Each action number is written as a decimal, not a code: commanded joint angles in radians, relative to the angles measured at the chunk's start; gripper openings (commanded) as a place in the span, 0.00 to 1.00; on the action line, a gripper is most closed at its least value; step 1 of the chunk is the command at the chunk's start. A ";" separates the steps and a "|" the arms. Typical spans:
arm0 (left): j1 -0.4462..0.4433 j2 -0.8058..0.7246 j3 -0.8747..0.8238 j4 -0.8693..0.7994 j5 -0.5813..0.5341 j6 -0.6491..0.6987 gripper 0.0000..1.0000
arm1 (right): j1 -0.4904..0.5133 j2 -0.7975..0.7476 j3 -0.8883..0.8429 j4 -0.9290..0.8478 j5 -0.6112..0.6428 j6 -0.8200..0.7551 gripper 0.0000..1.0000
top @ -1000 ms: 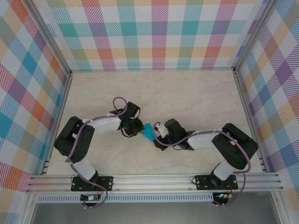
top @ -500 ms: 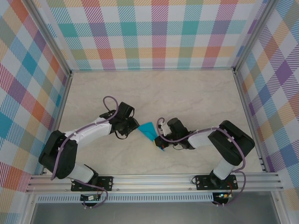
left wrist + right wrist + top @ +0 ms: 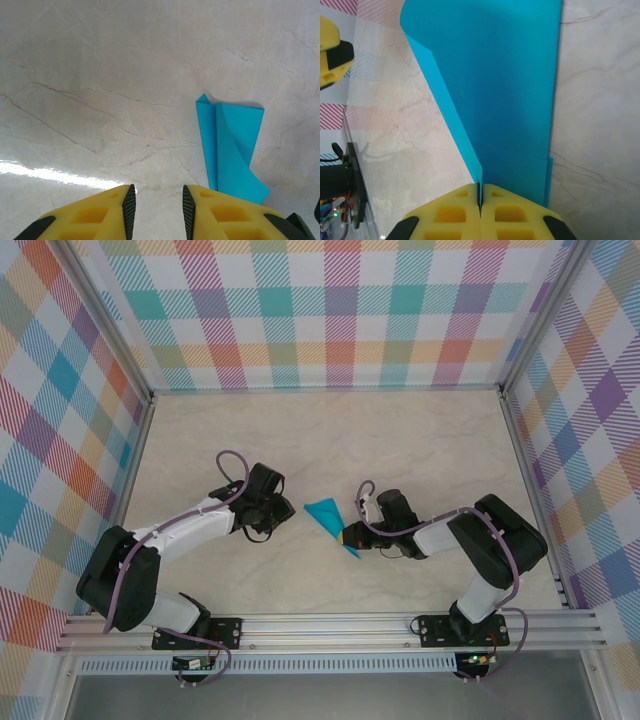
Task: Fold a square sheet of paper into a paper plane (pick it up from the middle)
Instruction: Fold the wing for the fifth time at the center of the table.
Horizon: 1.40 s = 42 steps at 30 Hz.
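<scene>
**Marble-look tabletop (image 3: 400,440): fold well under way, not finished**

Pinching the teal paper (image 3: 505,90) at its near end with the right gripper (image 3: 481,192), pads pressed tight together on the crease, with one flap rising ahead of the fingertips and bending off to their left. Hovering over bare tabletop with the left gripper (image 3: 157,200), fingers partly spread and gripping nothing, the paper lying just ahead of its right fingertip and off to that side.

Judging progress: already showing as a narrow, layered shape with a pointed end rather than a flat square, so seemingly past the early folds. Probably leaving the wing folds and firmer creasing, with one flap curling loosely upward. Not managing to tell how many layers are lying underneath.
</scene>
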<state>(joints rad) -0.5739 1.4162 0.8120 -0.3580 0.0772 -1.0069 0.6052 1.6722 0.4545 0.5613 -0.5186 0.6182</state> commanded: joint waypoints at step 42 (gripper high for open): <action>-0.095 0.262 0.110 0.356 0.143 -0.050 0.44 | -0.133 0.135 -0.027 0.172 -0.258 0.256 0.00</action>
<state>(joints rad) -0.6655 1.6878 0.9279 -0.0540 0.2020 -1.0458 0.4835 1.7695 0.4515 0.6552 -0.7387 0.8120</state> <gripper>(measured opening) 0.439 0.046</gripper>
